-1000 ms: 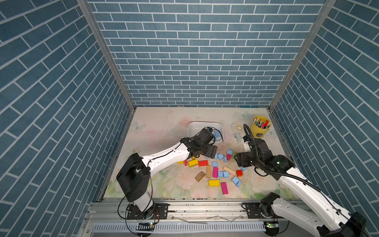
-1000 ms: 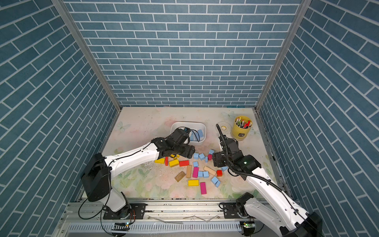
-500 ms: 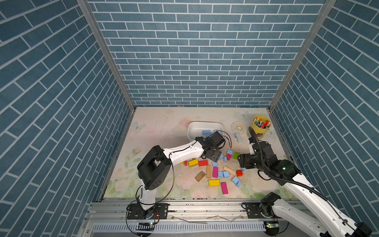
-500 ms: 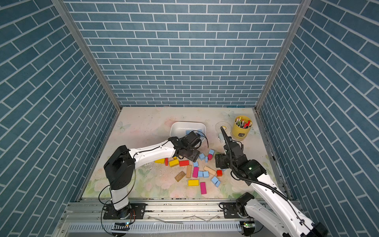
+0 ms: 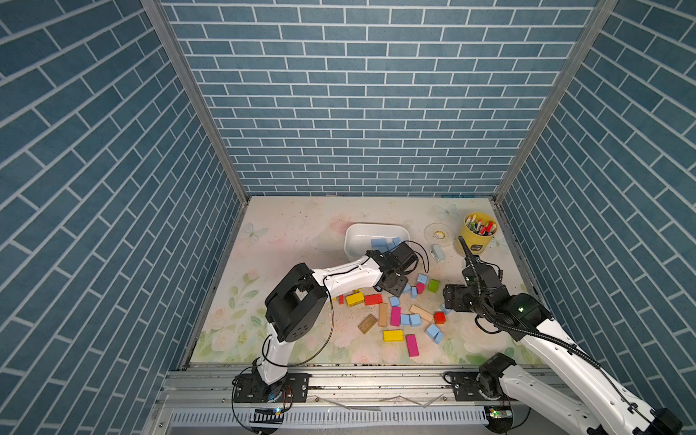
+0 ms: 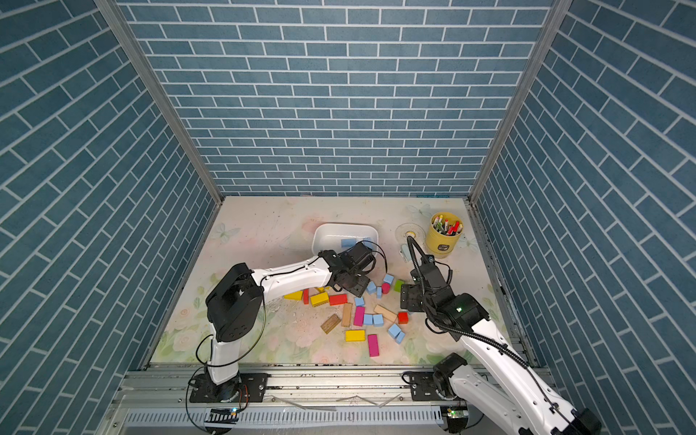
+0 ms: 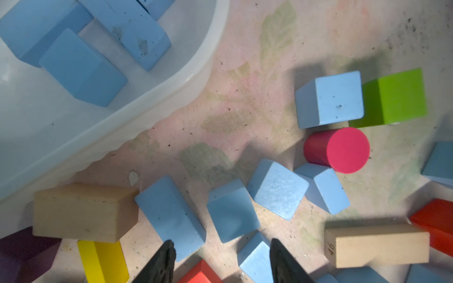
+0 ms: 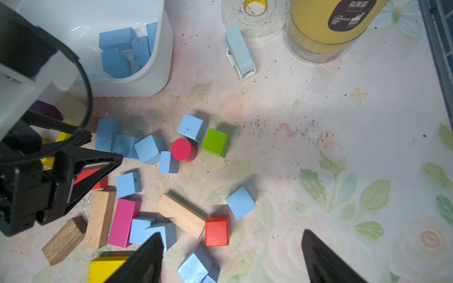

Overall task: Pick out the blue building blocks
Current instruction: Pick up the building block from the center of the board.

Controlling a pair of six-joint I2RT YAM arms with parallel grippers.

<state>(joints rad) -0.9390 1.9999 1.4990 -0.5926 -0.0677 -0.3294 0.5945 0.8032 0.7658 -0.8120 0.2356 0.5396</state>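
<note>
Several blue building blocks [image 8: 117,39] already lie in the white tub [image 5: 354,241], piled against one end of it. They are matte, light sky-blue and unmarked except for small scuffs and dark specks. Many more are scattered on the floral worktop [image 5: 293,233] just outside the tub's near wall, mixed with yellow, red, magenta and bare-wood pieces. Some are cubes and some are short bricks, and a few are tipped onto an edge. In the left wrist view a row of four sits close together: a brick [image 7: 171,215], a tilted block [image 7: 231,210], a paler cube [image 7: 277,190] and a small brick [image 7: 323,188]. Farther from the tub, another blue cube [image 7: 329,98] touches a green cube [image 7: 397,96], with a red cylinder [image 7: 340,149] just beside both. The left jaws stand parted over that row, close to the tub's near wall, and grip nothing. The right jaws are farther from the tub, past most of the loose blocks — spread wide and empty. Below them lie more blue blocks [image 8: 196,267] and a red cube [image 8: 217,230].
</note>
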